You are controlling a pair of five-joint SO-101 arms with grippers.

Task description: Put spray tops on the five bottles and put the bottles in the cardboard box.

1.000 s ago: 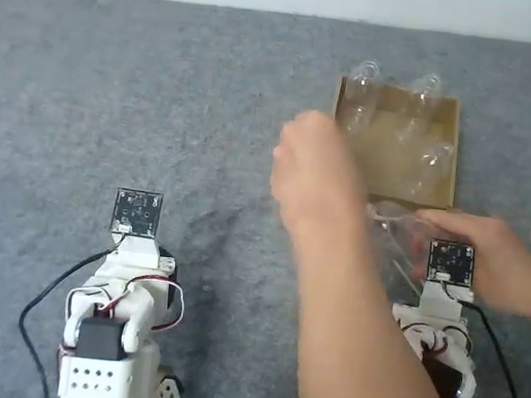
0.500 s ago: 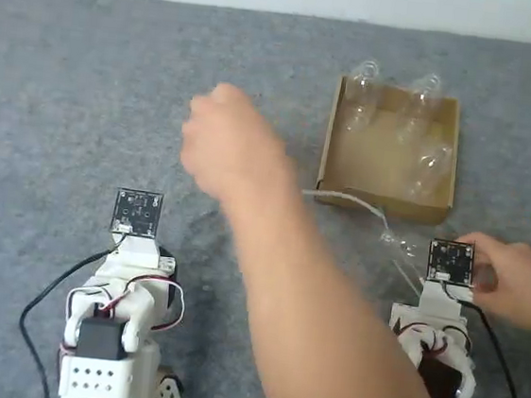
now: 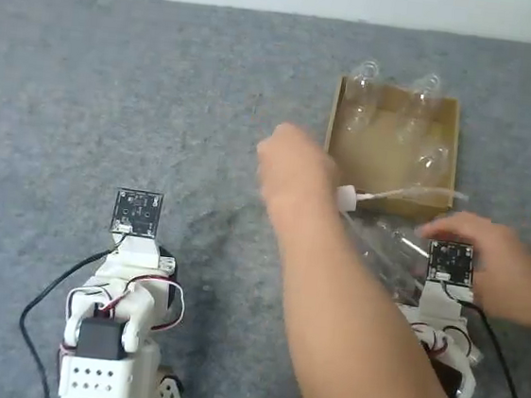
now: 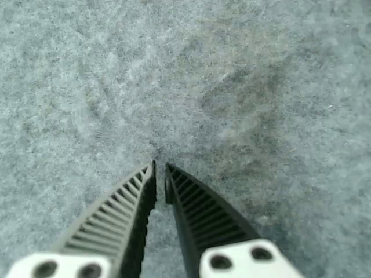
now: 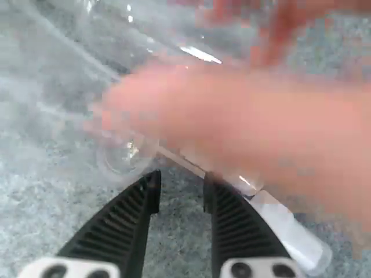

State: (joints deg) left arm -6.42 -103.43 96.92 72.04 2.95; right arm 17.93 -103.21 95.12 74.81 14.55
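Roughly halfway: three bottles [image 3: 361, 100] lie in the cardboard box [image 3: 334, 130], a person's hand [image 3: 292, 169] holds a spray top [image 3: 346, 197] by a fourth bottle [image 3: 388, 250] before the narrowly parted, empty right claw [image 5: 181, 179]; left claw [image 4: 160, 168] closed.

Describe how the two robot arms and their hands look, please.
The left arm and the right arm are blocky white plastic, each with a small dark square circuit board at the wrist. A black cable and thin red wires run along the left arm. The left hand and the right hand each have two black tapering ribbed fingers on white mounts with screw holes.
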